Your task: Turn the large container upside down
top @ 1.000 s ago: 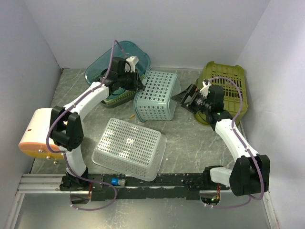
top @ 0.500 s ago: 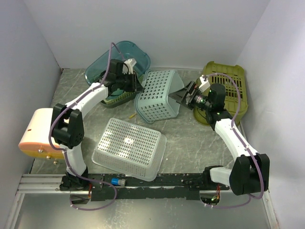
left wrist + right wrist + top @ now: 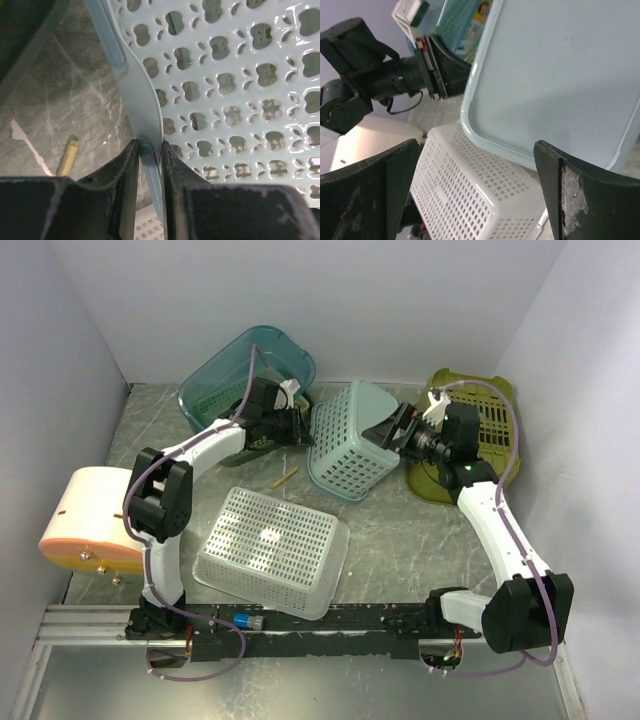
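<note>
The large container is a light blue perforated basket (image 3: 350, 440), tilted on the table between my two arms. My left gripper (image 3: 300, 428) is shut on its rim; in the left wrist view the rim (image 3: 148, 155) is pinched between both fingers (image 3: 125, 172). The perforated wall (image 3: 235, 95) fills the right part of that view. My right gripper (image 3: 397, 430) is open at the basket's other side. In the right wrist view its fingers (image 3: 395, 185) stand wide apart with the basket's smooth solid base (image 3: 560, 75) just ahead, not gripped.
A white basket (image 3: 270, 550) lies upside down at the front, also in the right wrist view (image 3: 475, 195). A teal tub (image 3: 245, 365) stands back left, an olive basket (image 3: 480, 430) back right, a peach object (image 3: 85, 520) far left. A yellow stick (image 3: 285, 477) lies on the table.
The blue basket has tipped and turned further, its lower end swinging forward and right. My left gripper moved down with the rim. My right gripper rose and moved back along the base.
</note>
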